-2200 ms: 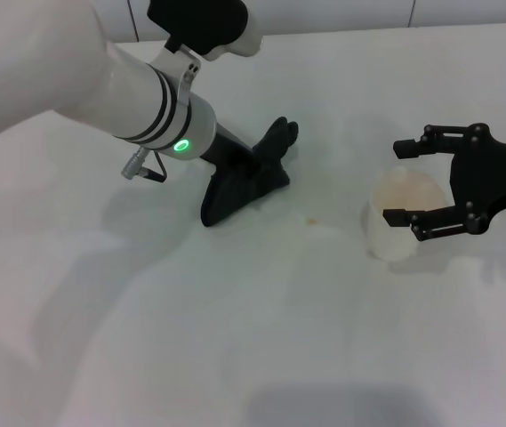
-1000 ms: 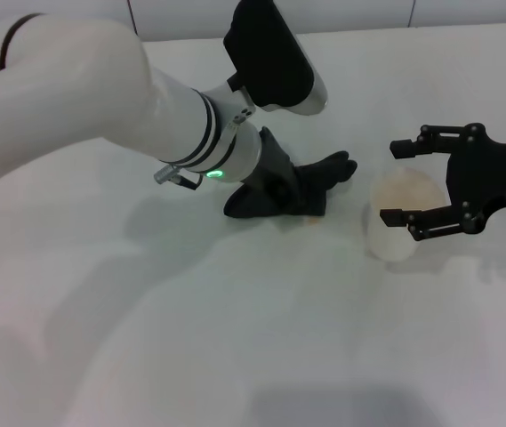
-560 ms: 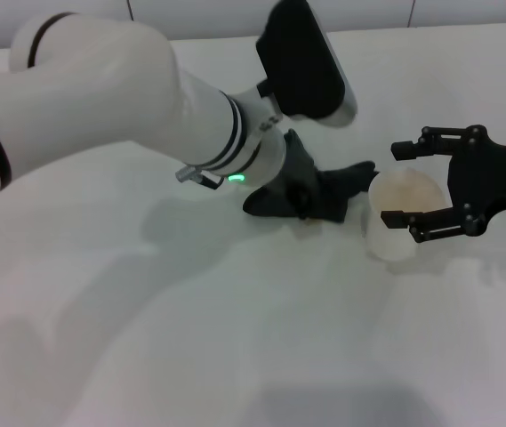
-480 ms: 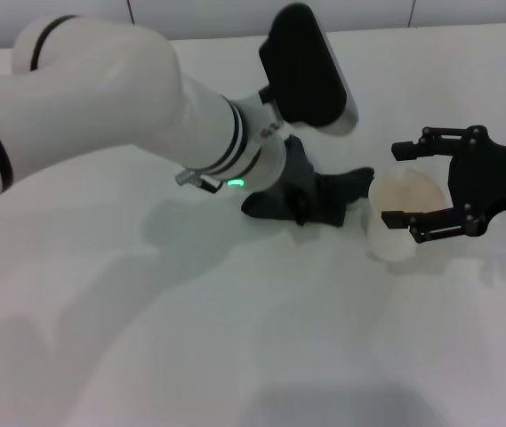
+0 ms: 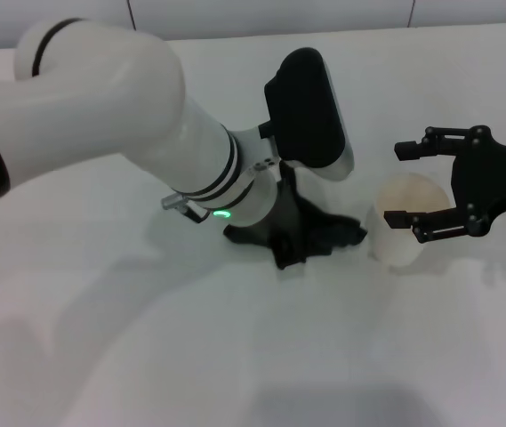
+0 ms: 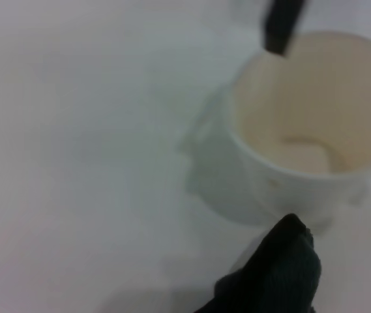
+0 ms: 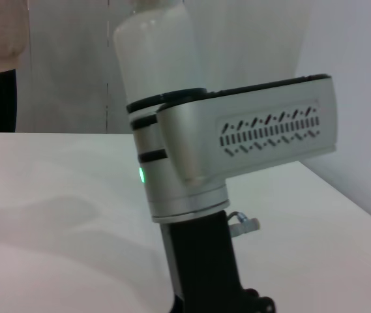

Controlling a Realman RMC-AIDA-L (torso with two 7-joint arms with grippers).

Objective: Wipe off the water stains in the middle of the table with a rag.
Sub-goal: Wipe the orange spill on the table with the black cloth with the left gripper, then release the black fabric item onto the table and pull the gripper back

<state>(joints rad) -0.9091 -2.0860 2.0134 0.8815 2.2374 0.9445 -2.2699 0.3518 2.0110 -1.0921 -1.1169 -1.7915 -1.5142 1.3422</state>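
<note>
Because my left gripper (image 5: 275, 233) is pressing the rag (image 5: 301, 238) onto the table (image 5: 146, 356) just beside the paper cup (image 5: 404, 218), the cup is what I worry about most. One pointed tip of the rag reaches almost to the cup's side in the head view, and in my left wrist view that tip (image 6: 283, 261) sits right at the cup's base. If my next stroke sweeps further toward the cup, I judge that the cloth or my wrist could nudge it, and there looks to be a little pale liquid at the bottom that could slosh out and make a new mess. My right gripper (image 5: 430, 182) is spread wide above the cup, its fingers higher than the rim, gripping nothing, so it would not steady the cup if I bumped it.

My left fingers, under the wrist, are clamped on the rag.

The rag is black, soft and crumpled, flattened on the table with finger-like points fanning out toward the cup. The water stains are not visible anywhere near the cup; I take them to be beneath the cloth, or already soaked up.
</note>
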